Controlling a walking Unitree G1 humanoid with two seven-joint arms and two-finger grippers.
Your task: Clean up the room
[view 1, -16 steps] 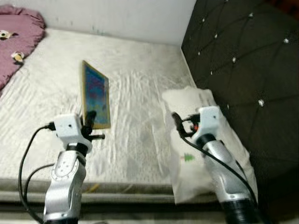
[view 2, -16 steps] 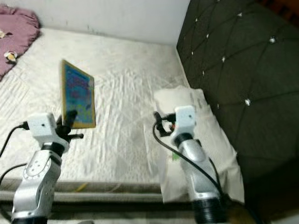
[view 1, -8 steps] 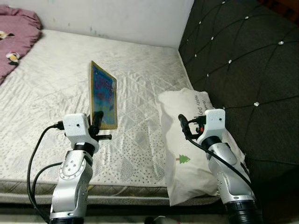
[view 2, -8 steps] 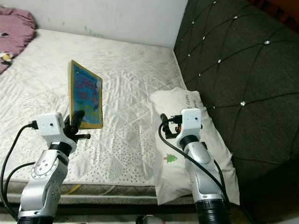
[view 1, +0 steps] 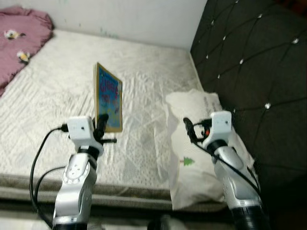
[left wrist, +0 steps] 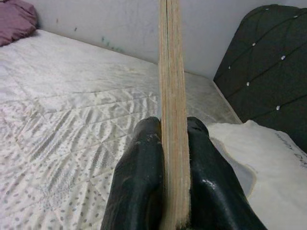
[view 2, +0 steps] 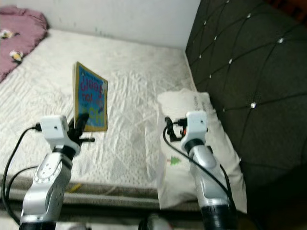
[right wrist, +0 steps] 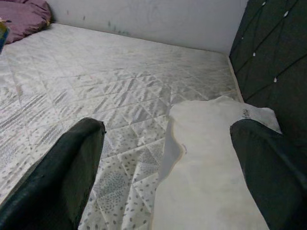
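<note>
Largest to smallest: a bare mattress point(view 1: 57, 96) spans the scene, with a black tufted headboard point(view 1: 254, 62) at right and a purple blanket point(view 1: 19, 38) at far left. A white pillow point(view 1: 201, 158) lies at the near right edge. The right gripper point(right wrist: 168, 158) hovers over it, fingers spread and empty. The left gripper point(left wrist: 170, 163) pinches 1 picture book point(view 1: 109, 97) by its lower edge, held upright above the mattress. Risk: gripped so low, the book could pivot or slip.

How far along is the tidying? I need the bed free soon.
In hand: the left gripper is shut on the book, held upright above the mattress. The right gripper is open, holding nothing, over the white pillow. Left: putting the book away; the purple blanket sits bunched at the far corner.
</note>
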